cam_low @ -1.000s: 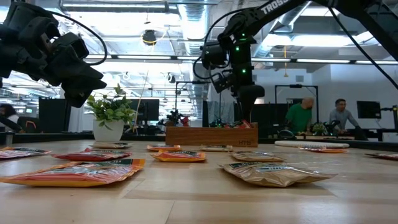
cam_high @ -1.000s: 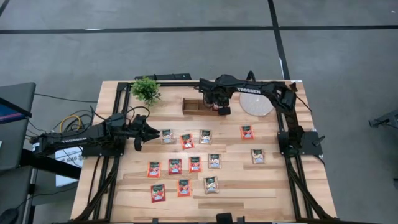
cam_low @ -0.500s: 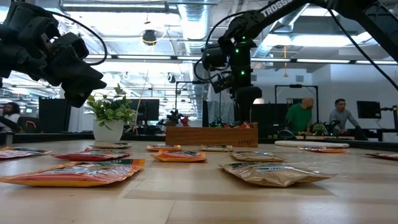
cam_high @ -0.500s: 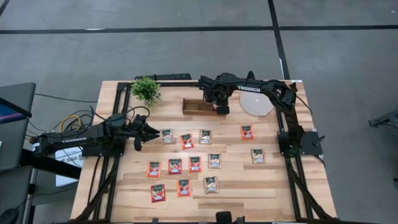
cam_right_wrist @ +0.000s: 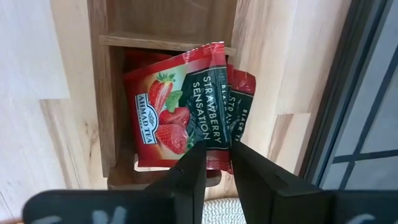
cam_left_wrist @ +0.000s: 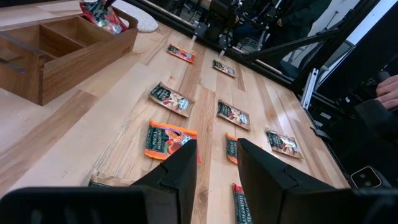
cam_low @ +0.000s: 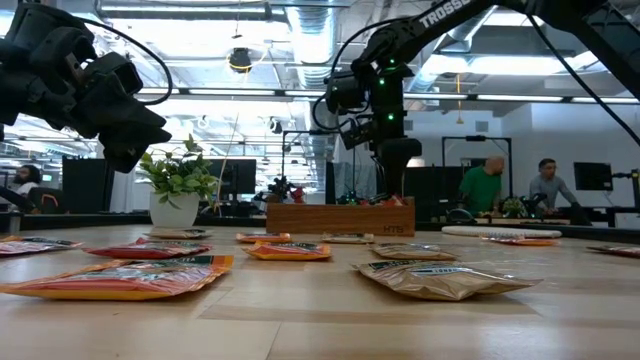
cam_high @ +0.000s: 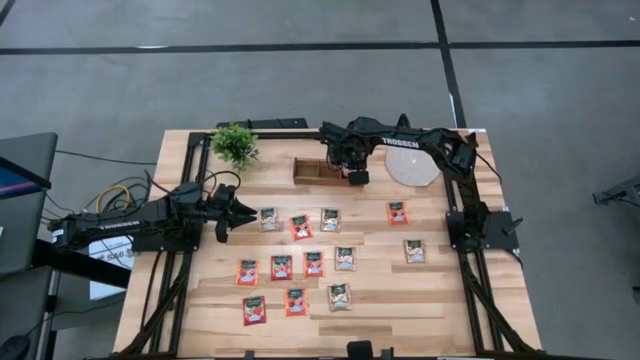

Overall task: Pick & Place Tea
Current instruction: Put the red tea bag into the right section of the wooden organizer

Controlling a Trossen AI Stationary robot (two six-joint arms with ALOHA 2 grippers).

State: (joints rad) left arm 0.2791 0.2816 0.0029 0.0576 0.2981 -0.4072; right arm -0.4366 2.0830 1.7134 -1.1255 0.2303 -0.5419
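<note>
Right fingers [cam_right_wrist: 214, 163] pinch a red sachet [cam_right_wrist: 177, 106] over the tray [cam_right_wrist: 99, 93].

Low view: tea sachets [cam_low: 128, 279] lie flat across the desk [cam_low: 320, 325], red-orange ones at left, a pale one [cam_low: 440, 278] front right. Wooden tray [cam_low: 340, 217] sits mid-back w/ the right arm's gripper [cam_low: 392, 190] hanging right over it; potted plant [cam_low: 178, 185] stands to its left. Left gripper [cam_low: 125, 125] hovers high at left, and two people [cam_low: 487, 185] stand in the room beyond.

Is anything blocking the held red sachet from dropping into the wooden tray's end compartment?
Nothing visible. The right tool holds the red strawberry sachet over the brown wooden tray; only another red sachet lies inside.
</note>
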